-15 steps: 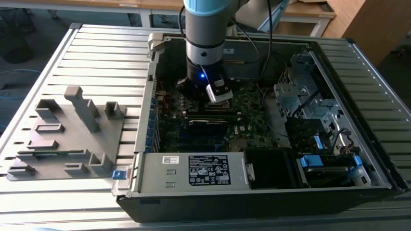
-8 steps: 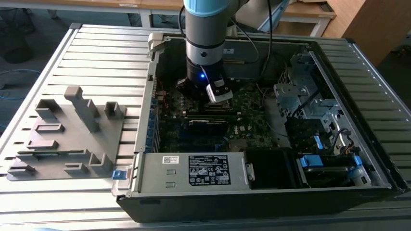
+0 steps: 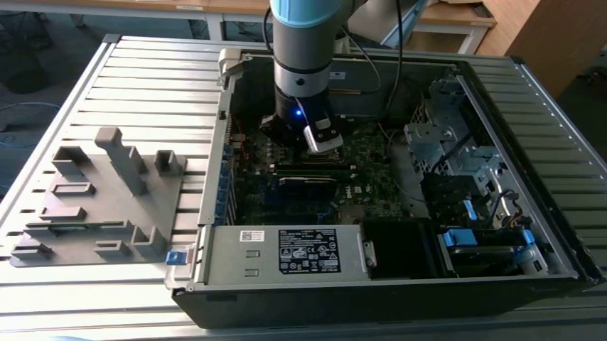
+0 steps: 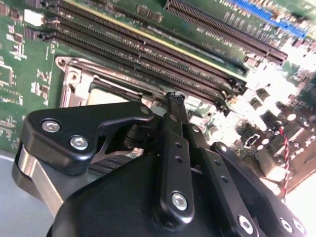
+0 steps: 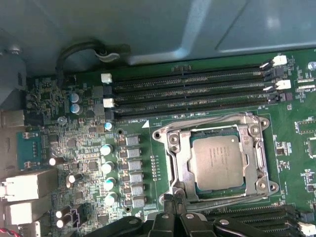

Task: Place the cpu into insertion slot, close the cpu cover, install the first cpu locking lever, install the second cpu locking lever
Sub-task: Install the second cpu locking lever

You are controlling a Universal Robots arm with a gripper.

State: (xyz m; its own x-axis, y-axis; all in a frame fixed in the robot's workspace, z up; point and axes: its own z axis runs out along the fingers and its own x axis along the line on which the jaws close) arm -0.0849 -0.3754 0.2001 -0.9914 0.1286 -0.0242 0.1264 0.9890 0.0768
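Note:
In the first wrist view the cpu [image 5: 217, 160] lies flat in the insertion slot [image 5: 159, 135], its dull grey top showing. The silver cpu cover [image 5: 178, 158] lies flat around it as a frame. My gripper [image 5: 175, 200] is shut, its black fingertips meeting at one edge of the socket. In the second wrist view the shut gripper [image 4: 175, 98] points down at the slot's silver rim [image 4: 69, 74], beside the memory slots. I cannot tell how the locking levers stand. In the exterior view the gripper [image 3: 308, 135] is low inside the open computer case, over the motherboard.
Long black memory slots [image 5: 187, 94] run beside the socket. Capacitors [image 5: 106, 168] stand on another side of it. A grey fixture with upright blocks [image 3: 95, 192] sits on the slatted table at the exterior view's left. The power supply [image 3: 284, 252] and drive cage [image 3: 446, 142] crowd the case.

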